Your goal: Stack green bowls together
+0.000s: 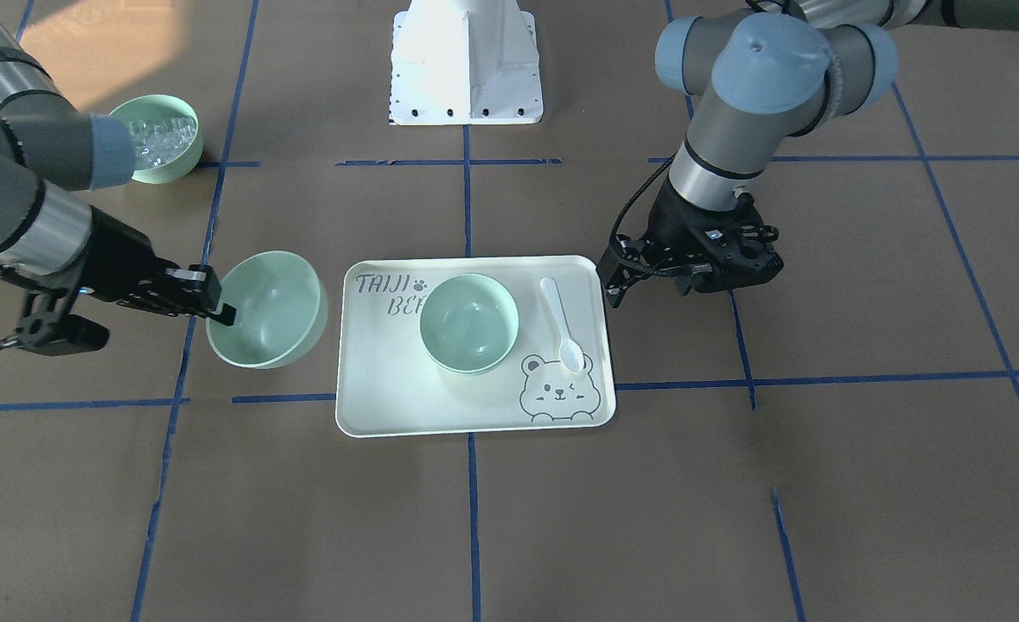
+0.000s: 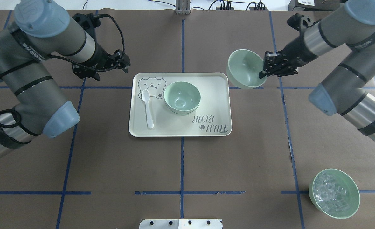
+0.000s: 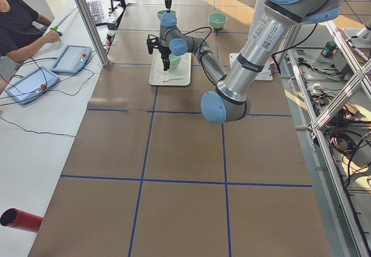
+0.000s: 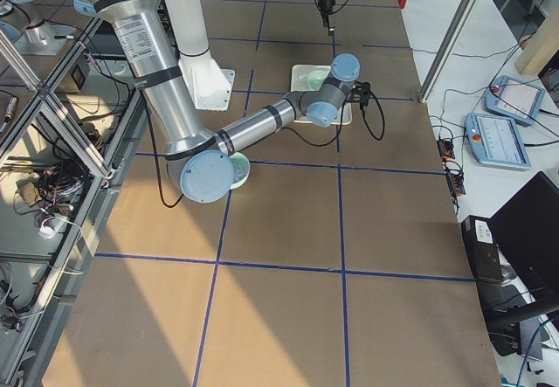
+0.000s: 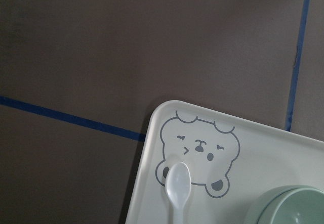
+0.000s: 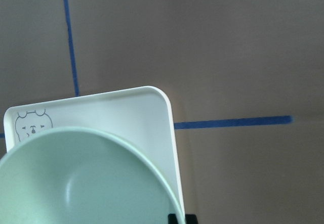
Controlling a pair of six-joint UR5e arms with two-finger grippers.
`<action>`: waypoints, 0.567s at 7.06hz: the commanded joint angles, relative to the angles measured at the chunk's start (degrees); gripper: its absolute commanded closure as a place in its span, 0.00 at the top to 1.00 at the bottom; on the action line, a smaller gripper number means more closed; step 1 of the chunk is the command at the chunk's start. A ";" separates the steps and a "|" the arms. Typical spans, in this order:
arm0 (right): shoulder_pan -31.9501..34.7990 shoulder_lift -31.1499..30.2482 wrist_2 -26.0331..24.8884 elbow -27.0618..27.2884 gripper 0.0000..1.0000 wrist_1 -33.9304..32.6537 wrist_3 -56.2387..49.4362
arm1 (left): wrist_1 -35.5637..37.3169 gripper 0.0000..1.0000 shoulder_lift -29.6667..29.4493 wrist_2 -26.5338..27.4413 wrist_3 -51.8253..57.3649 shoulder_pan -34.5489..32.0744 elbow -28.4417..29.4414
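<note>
My right gripper [image 2: 263, 70] is shut on the rim of a mint-green bowl [image 2: 245, 68]. It holds the bowl tilted in the air just off the right end of the bear-print tray [image 2: 174, 127]. This bowl fills the lower left of the right wrist view [image 6: 76, 183]. A second green bowl [image 2: 182, 97] stands upright in the middle of the tray. I see a third empty bowl nested under it. My left gripper [image 1: 610, 278] is open and empty, raised off the tray's left end near the bear corner.
A white spoon [image 2: 147, 108] lies on the tray beside the bear print. A green bowl of clear ice-like cubes [image 2: 334, 193] stands near my right side of the table. The robot base [image 1: 466, 60] is at the table's near edge. Blue tape lines cross the brown surface.
</note>
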 commanded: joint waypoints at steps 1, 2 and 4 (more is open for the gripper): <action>-7.40 7.94 -7.78 -0.35 0.00 -8.18 1.61 | 1.22 1.00 3.72 -0.61 7.80 -4.23 -2.82; -9.61 9.53 -10.60 -0.61 0.00 -10.12 1.61 | 1.23 1.00 5.13 -1.13 11.49 -6.94 -3.27; -11.47 14.27 -13.43 -3.23 0.00 -13.21 1.70 | 1.14 1.00 7.94 -3.24 18.25 -11.43 -3.36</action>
